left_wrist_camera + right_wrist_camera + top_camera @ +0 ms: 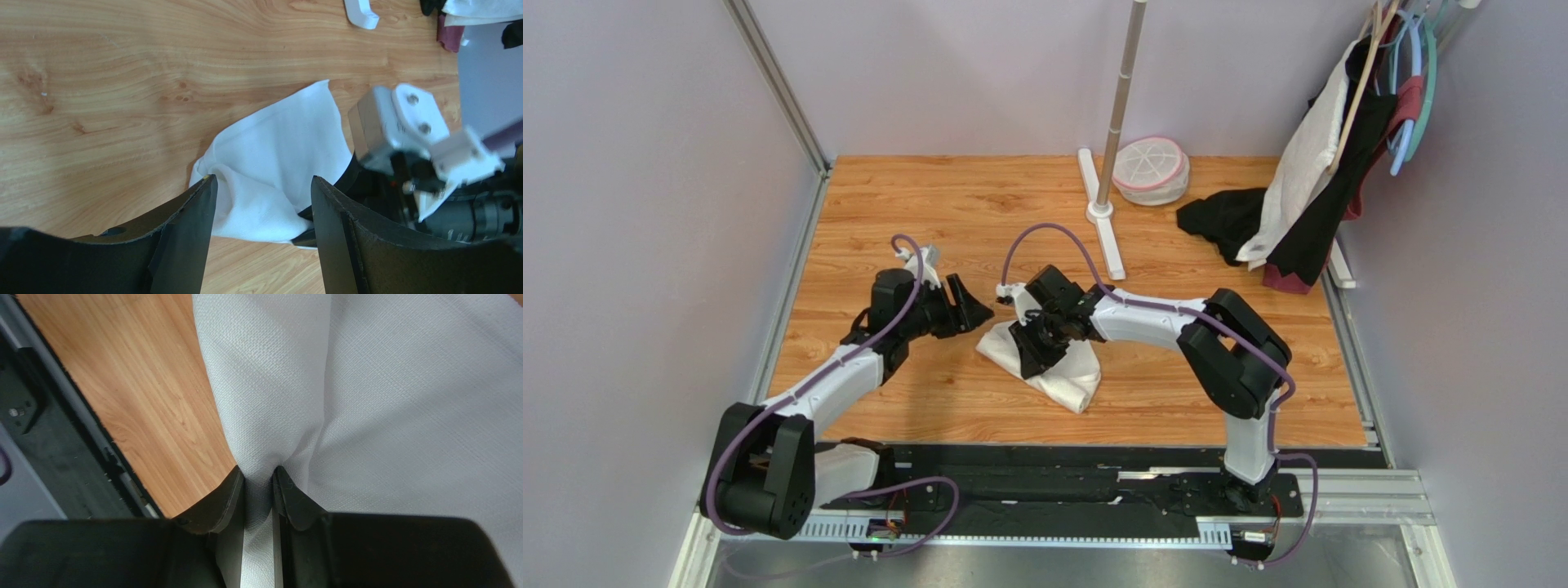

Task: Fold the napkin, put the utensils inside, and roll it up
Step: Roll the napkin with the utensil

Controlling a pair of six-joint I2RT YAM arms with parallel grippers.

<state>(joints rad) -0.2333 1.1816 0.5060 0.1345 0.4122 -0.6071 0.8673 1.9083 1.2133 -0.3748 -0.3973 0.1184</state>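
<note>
From above, the bunched napkin (1066, 377) lies mid-tabletop (928, 208). The right hand (1044, 338) is down on it and the left hand (974, 306) is just beside its left edge.

In the left wrist view, the left hand (264, 184) is released, fingers spread wide, with the napkin (276, 153) seen between them.

In the right wrist view, the right hand (258, 474) is clenched on a fold of the napkin (399, 416).

A robot lab test cell: plain pale walls (646, 184) and aluminium frame posts (776, 80) box in a wood-grain worktop (891, 208); a black mounting rail (1075, 490) lies along the near edge, a hanger stand (1122, 86) beyond it.
</note>
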